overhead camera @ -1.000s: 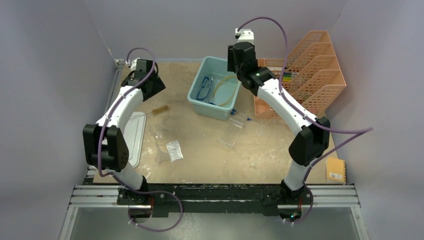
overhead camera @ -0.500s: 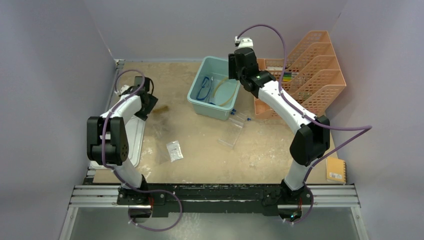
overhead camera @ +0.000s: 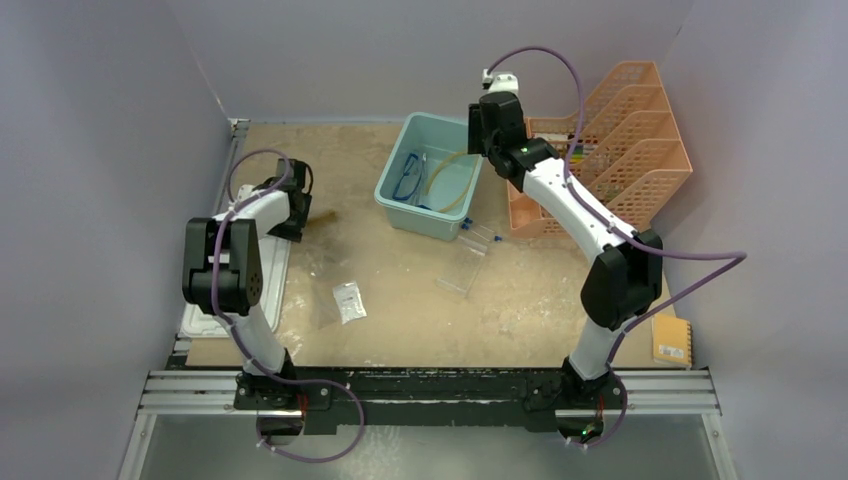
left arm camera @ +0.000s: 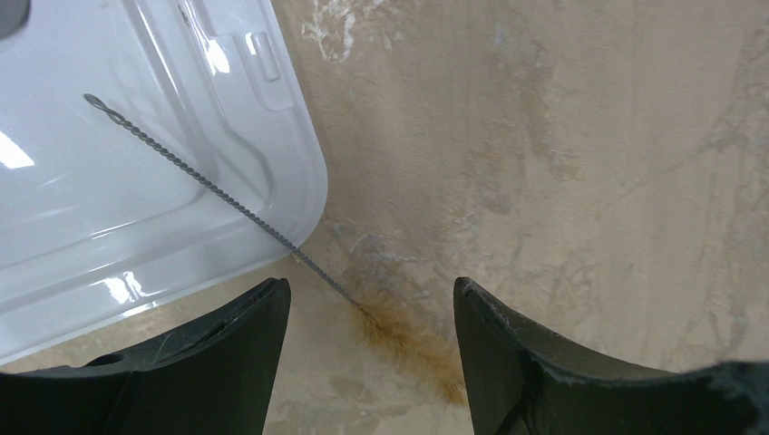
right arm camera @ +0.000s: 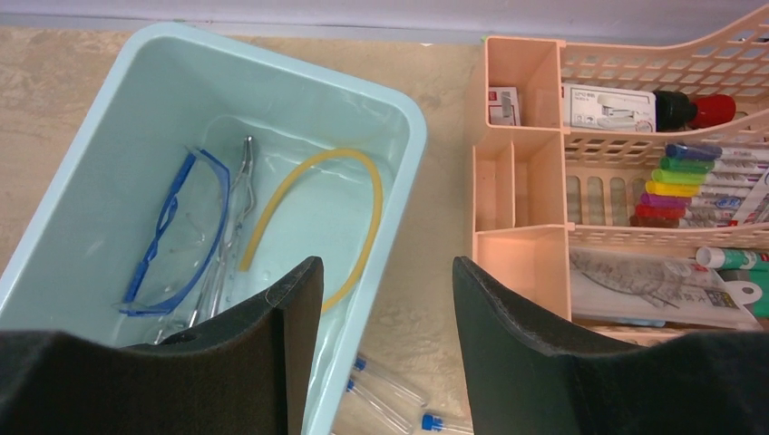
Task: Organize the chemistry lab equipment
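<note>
Scuffed tan desk. Left gripper spread, empty, low over brush lying half on white lid. Right gripper spread, empty, above teal bin holding goggles, tongs, rubber tube.

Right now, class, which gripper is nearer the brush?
Left. The left gripper is right above the brush, whose bristles show between its open jaws. The right gripper is far off on the other side, above the bin.

2 white arms, black joints, purple cables, black hands
</note>
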{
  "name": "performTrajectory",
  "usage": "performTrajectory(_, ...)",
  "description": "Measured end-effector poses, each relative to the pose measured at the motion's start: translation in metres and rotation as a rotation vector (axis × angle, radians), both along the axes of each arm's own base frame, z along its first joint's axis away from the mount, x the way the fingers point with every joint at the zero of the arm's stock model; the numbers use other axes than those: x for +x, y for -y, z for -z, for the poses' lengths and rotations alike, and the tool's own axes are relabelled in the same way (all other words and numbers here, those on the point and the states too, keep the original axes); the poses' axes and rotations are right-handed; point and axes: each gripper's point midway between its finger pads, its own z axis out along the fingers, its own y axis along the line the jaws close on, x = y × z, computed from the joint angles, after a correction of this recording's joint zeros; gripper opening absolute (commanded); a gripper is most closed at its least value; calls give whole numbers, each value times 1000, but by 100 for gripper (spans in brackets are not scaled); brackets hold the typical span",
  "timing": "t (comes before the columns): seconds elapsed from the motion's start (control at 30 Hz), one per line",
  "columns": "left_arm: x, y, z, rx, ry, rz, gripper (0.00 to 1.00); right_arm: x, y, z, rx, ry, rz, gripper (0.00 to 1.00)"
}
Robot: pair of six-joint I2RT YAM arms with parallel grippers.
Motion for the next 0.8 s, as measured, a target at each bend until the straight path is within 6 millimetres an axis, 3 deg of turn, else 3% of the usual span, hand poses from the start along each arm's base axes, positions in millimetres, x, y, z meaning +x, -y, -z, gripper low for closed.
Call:
performTrajectory(0.3,5,-3,10,-14,20,-79,46,4,24,3,-13,-13,64,57)
performTrajectory(0.53,17,-9,14,43,24,-86,0,5,44,2,-32,-9,123,57)
performTrajectory(0.8,18,-10,10,91,-9,-9,0,3,55,-5,-41,7,161,57)
